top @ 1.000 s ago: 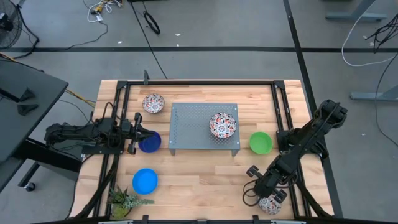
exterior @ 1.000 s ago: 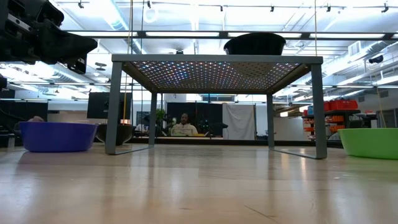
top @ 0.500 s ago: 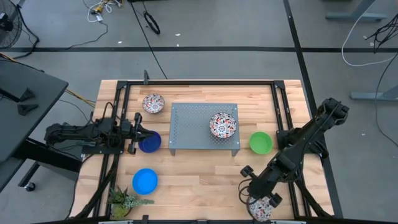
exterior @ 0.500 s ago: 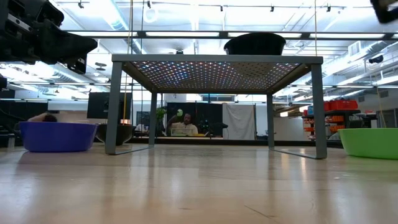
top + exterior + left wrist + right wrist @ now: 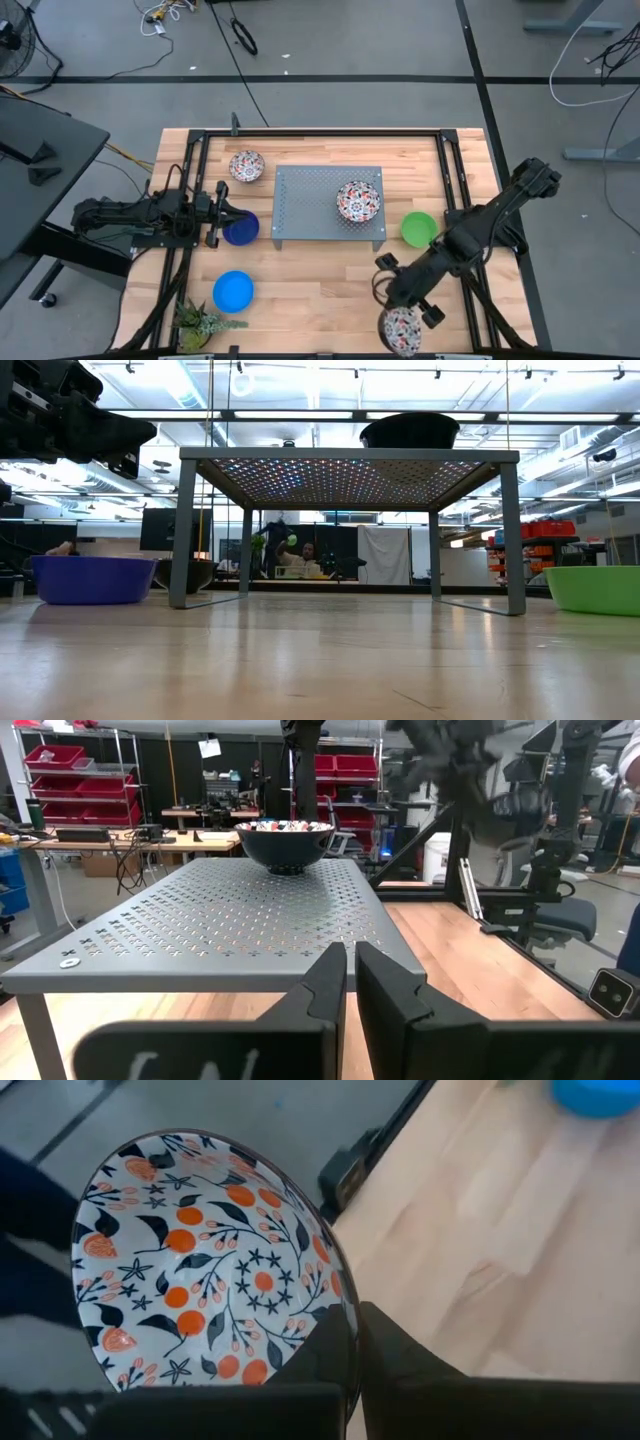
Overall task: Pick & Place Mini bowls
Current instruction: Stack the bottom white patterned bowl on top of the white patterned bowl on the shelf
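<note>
In the high view my right gripper (image 5: pixel 404 308) is near the table's near edge, shut on a white floral mini bowl (image 5: pixel 400 328). That bowl fills much of the left half of the right wrist view (image 5: pixel 200 1270). A second floral bowl (image 5: pixel 357 201) stands on the grey perforated tray (image 5: pixel 310 190). A third (image 5: pixel 246 166) sits on the table left of the tray's far corner. The green bowl (image 5: pixel 419 229) is right of the tray and the bright blue one (image 5: pixel 233 291) is near-left. My left gripper (image 5: pixel 218 213) is shut, above the left edge of the dark blue bowl (image 5: pixel 241 230). My right gripper pinches the floral bowl's rim (image 5: pixel 335 1295) on its far side, one finger (image 5: pixel 325 1355) inside the bowl and one finger (image 5: pixel 400 1365) outside. The fingers slant down from the table's far right. The bowl is lifted off the table, its patterned inside facing up.
A small spiky green plant (image 5: pixel 200 322) stands at the near-left corner. Black frame rails (image 5: pixel 190 180) run along the table's left, far and right sides. Bare wood lies between the tray and the near edge. People show in the room beyond the table (image 5: pixel 295 555).
My right gripper has moved toward the table's left along the near edge, carrying the floral bowl with it from the near-right corner. The left arm and the other bowls have stayed put.
</note>
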